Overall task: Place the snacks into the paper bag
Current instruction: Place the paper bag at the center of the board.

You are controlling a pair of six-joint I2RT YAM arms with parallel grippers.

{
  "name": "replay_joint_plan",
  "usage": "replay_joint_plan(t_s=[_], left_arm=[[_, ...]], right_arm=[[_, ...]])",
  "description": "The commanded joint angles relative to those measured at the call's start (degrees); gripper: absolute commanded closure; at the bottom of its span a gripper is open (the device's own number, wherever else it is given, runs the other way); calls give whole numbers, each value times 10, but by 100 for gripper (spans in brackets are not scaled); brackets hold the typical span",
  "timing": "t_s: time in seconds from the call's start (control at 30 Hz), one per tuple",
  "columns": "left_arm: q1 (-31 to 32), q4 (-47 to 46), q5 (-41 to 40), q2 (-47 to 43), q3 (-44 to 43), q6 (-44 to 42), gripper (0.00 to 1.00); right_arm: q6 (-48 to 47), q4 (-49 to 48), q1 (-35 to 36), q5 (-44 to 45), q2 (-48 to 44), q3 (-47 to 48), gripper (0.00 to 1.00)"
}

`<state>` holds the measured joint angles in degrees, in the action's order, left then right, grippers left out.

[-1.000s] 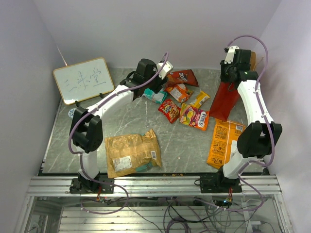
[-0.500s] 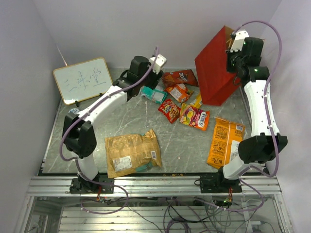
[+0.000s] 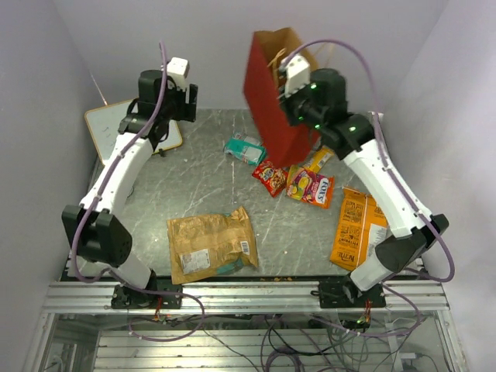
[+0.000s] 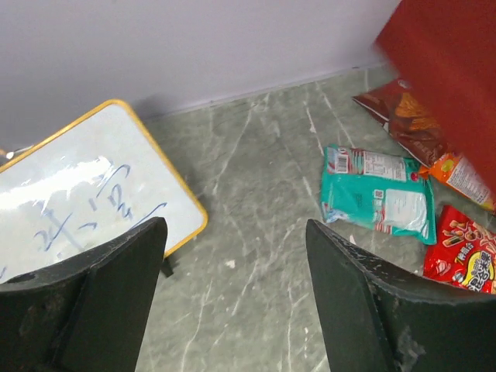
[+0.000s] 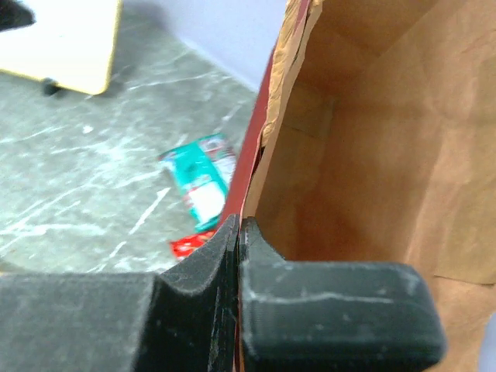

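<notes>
My right gripper (image 3: 290,71) (image 5: 239,226) is shut on the rim of the paper bag (image 3: 271,105) (image 5: 372,139), red outside and brown inside. It holds the bag up, tilted, over the back middle of the table. The snacks lie loose below: a teal pack (image 3: 246,149) (image 4: 377,203) (image 5: 200,182), a small red pack (image 3: 269,177) (image 4: 465,248), a yellow-pink pack (image 3: 310,187), a large orange bag (image 3: 358,226) and a large tan-gold bag (image 3: 211,244). A dark red chip bag (image 4: 403,116) shows partly under the paper bag. My left gripper (image 3: 155,128) (image 4: 235,226) stands open and empty at the back left.
A white writing board (image 3: 108,128) (image 4: 70,201) with a yellow frame leans at the back left, just under my left gripper. Walls close in the table at the back and on both sides. The arms' bases and a metal rail run along the near edge.
My right arm has lifted the paper bag from the back right and swung it toward the middle. My left arm has drawn back from the snacks to the board, its jaws wider.
</notes>
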<state>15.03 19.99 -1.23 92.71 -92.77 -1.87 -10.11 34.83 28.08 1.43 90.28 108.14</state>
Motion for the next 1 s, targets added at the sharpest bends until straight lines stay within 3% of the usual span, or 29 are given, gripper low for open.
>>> replay_joint_plan(t_s=[0.0,0.23,0.37,0.47,0.77,0.97], left_arm=[[-30,31,-14,-78,28,5,15],[-60,38,-27,-179,105,22,12],[-67,45,9,-220,134,45,8],[-79,39,36,-237,153,71,10],[-83,-1,121,-212,194,155,8],[-83,-4,127,-187,191,221,9]], right_arm=[[-3,-73,87,52,4,-39,100],[28,-105,190,97,72,-30,100],[58,-114,223,111,116,-16,100],[76,-113,239,124,143,-7,100],[100,-122,280,140,171,-9,100],[83,-96,320,169,216,46,100]])
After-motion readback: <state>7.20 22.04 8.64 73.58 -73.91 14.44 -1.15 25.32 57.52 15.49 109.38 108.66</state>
